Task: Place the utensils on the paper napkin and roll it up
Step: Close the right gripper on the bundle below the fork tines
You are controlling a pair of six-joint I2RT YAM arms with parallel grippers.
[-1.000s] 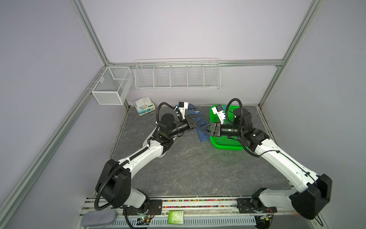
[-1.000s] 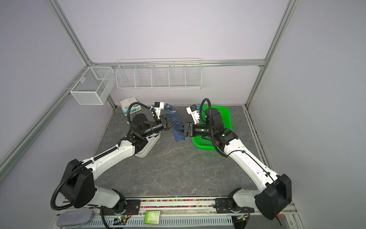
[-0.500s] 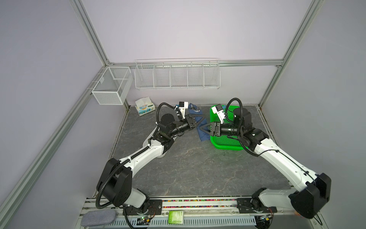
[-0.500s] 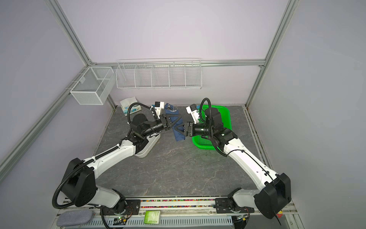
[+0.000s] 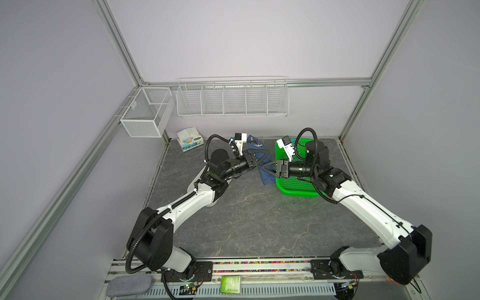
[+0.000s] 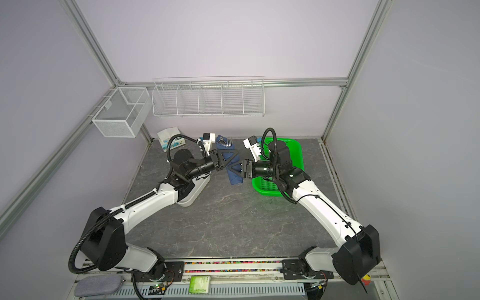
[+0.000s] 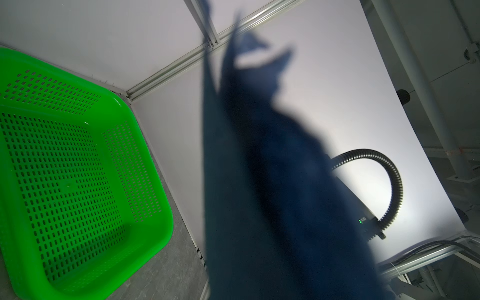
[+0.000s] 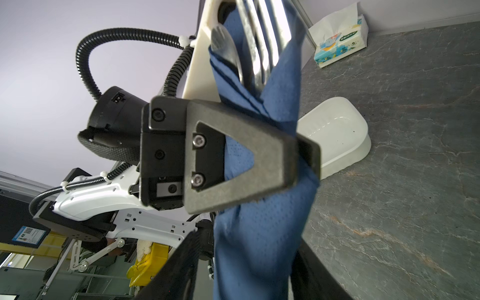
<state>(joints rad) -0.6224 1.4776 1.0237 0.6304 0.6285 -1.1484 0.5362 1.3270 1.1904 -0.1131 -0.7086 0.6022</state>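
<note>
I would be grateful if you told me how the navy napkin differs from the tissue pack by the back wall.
The navy napkin is dark and plain; the tissue pack is white with blue print. The napkin is wrapped around utensils and clamped in the left gripper; the tissue pack sits untouched on the table. Both are paper goods.

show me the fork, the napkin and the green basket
fork [image 8: 259, 70]: right wrist view, on the base of its shiny tines
napkin [image 8: 254, 246]: right wrist view, on its hanging lower end
basket [image 7: 158, 215]: left wrist view, on a corner of its rim
</note>
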